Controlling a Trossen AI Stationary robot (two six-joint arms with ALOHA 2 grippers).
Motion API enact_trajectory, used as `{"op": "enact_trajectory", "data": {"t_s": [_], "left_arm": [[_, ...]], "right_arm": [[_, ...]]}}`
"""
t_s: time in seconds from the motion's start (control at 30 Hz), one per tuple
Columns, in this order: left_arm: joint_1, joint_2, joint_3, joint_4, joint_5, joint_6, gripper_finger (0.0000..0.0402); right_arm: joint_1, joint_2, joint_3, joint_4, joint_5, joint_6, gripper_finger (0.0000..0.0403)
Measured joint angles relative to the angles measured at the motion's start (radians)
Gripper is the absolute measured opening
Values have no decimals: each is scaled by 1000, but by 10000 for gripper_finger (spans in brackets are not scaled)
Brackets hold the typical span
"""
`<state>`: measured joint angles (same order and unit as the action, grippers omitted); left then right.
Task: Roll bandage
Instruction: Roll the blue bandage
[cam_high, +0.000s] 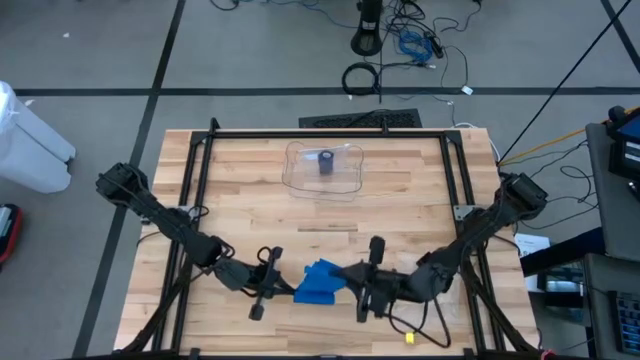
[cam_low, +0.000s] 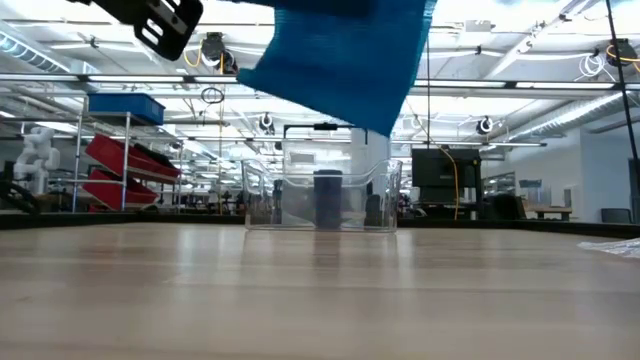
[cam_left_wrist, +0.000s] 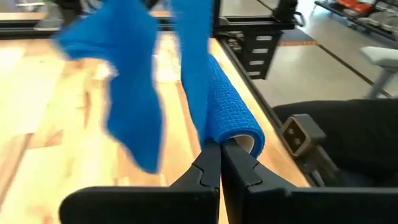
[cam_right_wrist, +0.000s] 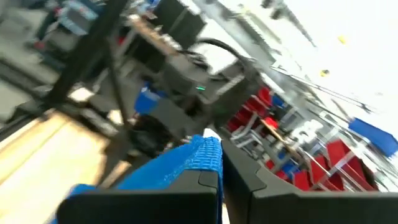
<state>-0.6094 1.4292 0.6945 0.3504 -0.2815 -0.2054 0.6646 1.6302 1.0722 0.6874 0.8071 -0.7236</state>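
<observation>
Jaws of both grippers, left (cam_high: 284, 283) and right (cam_high: 347, 279), are pinching one blue fabric bandage (cam_high: 320, 282) above the wooden desk's (cam_high: 400, 190) near edge; one clear tray (cam_high: 325, 167) is sitting well apart.

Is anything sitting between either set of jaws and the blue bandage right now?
Nothing visible. The left gripper is shut on the rolled end of the blue bandage, and the right gripper is shut on its loose end. The clear container sits well away.

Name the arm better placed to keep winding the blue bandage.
Left, probably. The left gripper is shut on the rolled core of the blue bandage, so it can turn it. The right gripper pinches the loose end.
</observation>
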Motion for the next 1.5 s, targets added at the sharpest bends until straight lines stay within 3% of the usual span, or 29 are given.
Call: {"op": "enact_trajectory", "data": {"t_s": [0.23, 0.43, 0.8, 1.13, 1.3, 1.4, 1.5], "left_arm": [[21, 0, 0, 4, -28, 0, 0], [20, -6, 0, 5, -64, 2, 0], [20, -101, 0, -35, -143, 109, 0], [18, -133, 0, -51, -215, 216, 0], [18, -133, 0, -55, -347, 311, 0], [17, -142, 0, -42, -398, 396, 0], [16, -150, 17, -40, -410, 447, 0]], "right_arm": [[41, 38, 150, -295, -22, 5, 0], [44, 82, 189, -397, -18, 23, 14], [96, 188, 188, -436, -12, -107, 136], [150, 251, 188, -283, 349, -121, 225], [172, 243, 188, -169, 351, 97, 235], [175, 242, 188, -243, 247, 300, 235], [161, 243, 188, -359, 221, 534, 235]]}}
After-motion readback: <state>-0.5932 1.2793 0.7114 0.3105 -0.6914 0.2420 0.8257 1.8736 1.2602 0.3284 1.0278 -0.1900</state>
